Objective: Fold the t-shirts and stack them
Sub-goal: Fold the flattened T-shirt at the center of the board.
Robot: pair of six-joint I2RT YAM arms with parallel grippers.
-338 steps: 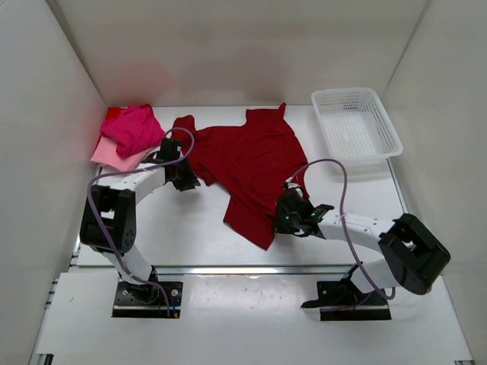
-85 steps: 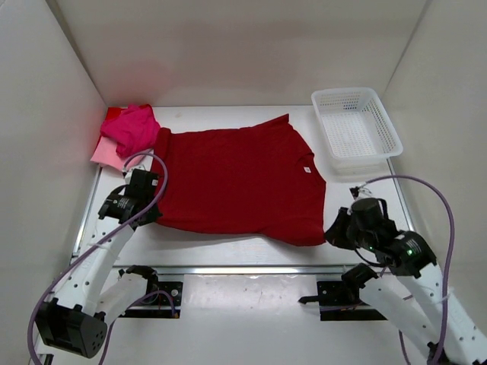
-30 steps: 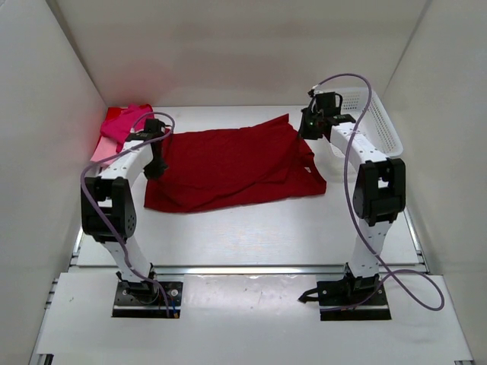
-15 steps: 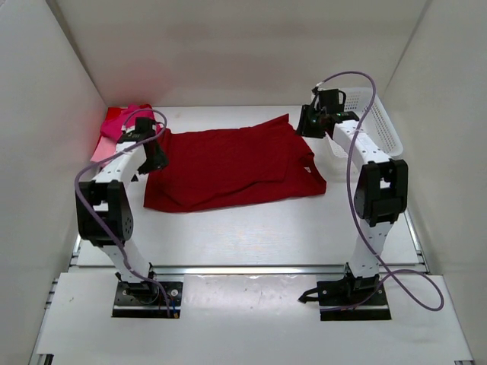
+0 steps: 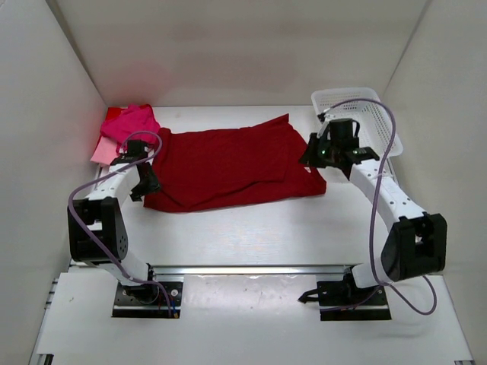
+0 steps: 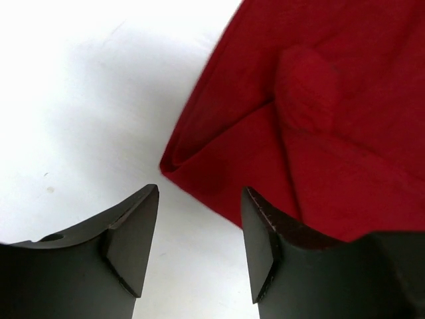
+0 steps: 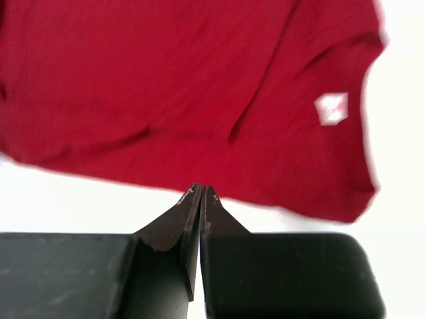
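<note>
The dark crimson t-shirt (image 5: 228,166) lies folded in half on the table centre; it also shows in the left wrist view (image 6: 319,119) and the right wrist view (image 7: 186,93). The hot pink t-shirt (image 5: 133,123) lies bunched on the pale pink t-shirt (image 5: 101,154) at the far left corner. My left gripper (image 5: 146,182) is open and empty at the crimson shirt's left folded corner (image 6: 174,163); in its own view the gripper (image 6: 199,239) straddles the shirt's edge. My right gripper (image 5: 310,154) is shut and empty above the shirt's right edge, near the white neck label (image 7: 331,108); it shows closed in its own view (image 7: 200,193).
A white mesh basket (image 5: 365,122) stands at the far right corner, just behind the right arm. White walls enclose the table on three sides. Bare table (image 5: 251,228) lies in front of the crimson shirt.
The right arm has risen above the shirt. The left gripper moved left to the shirt's left corner; the right moved from the basket side to the shirt's right edge. The shirt stays folded.
</note>
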